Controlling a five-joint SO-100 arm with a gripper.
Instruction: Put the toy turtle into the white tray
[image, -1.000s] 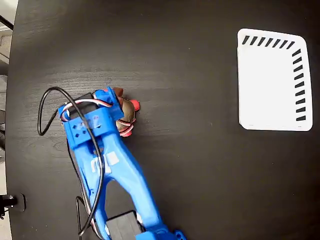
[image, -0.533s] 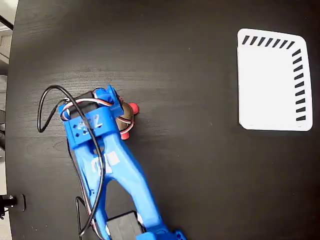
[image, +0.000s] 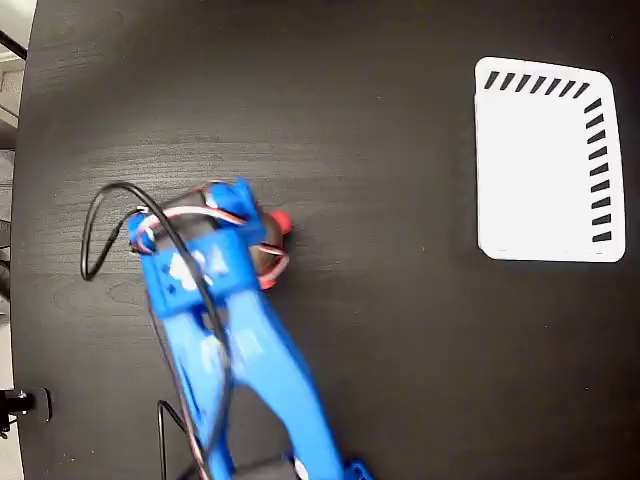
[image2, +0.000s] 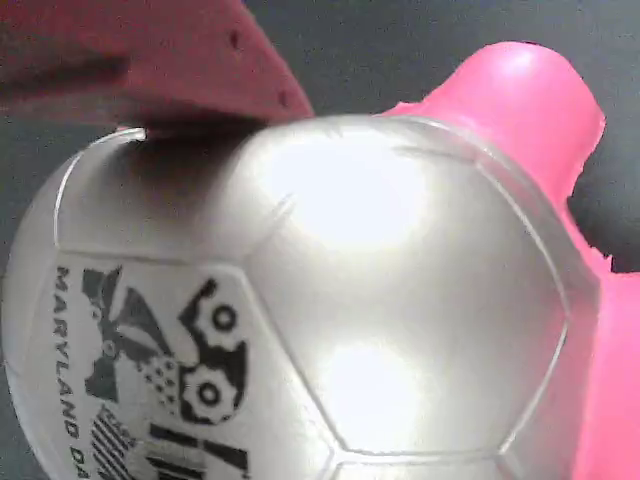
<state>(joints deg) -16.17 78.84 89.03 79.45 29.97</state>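
- Toward the table's (image: 380, 380) left edge, the toy turtle (image: 270, 250) sits under the gripper (image: 235, 215); jaw state cannot be told.
- White tray (image: 535, 170) lies well apart, at the right edge.

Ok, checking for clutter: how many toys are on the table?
1: the toy turtle, left of centre in the fixed view, mostly under the gripper. The white tray at right holds nothing.

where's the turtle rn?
In the fixed view the toy turtle sits left of centre on the black table, mostly hidden under the blue arm's head, far left of the white tray.
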